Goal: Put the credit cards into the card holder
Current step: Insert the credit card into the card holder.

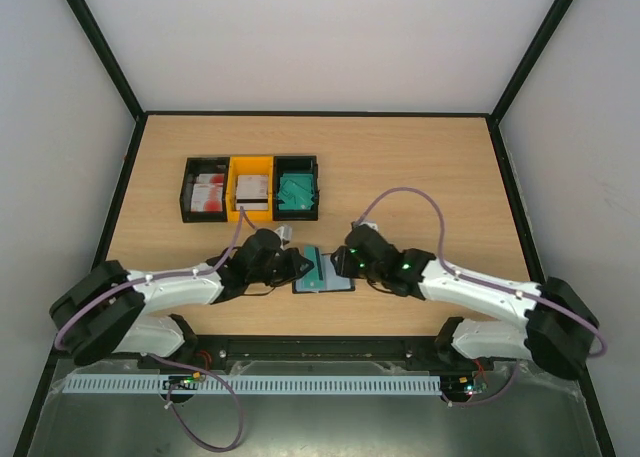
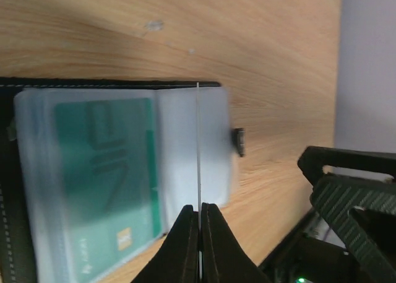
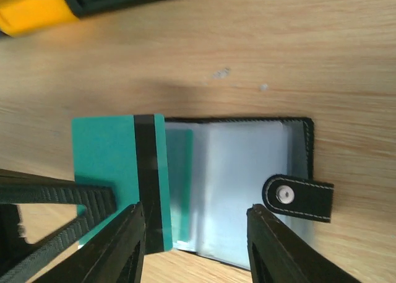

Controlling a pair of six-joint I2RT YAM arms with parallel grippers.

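Note:
The black card holder (image 1: 330, 285) lies open near the table's front edge, between both grippers. Its clear sleeves (image 3: 247, 184) face up and its closure tab (image 3: 298, 197) points right. One teal credit card (image 2: 99, 178) sits inside a sleeve. My left gripper (image 2: 199, 233) is shut on a teal credit card with a dark stripe (image 3: 105, 153). It holds the card on edge at the holder's left side, so the left wrist view shows it as a thin line (image 2: 198, 147). My right gripper (image 3: 201, 246) is open and empty, its fingers straddling the sleeves.
Three joined bins stand at the back left: a black one with red-and-white cards (image 1: 205, 192), a yellow one with white cards (image 1: 252, 189), and a black one with teal cards (image 1: 297, 189). The right gripper's body (image 2: 352, 196) sits close to the right of the left fingers.

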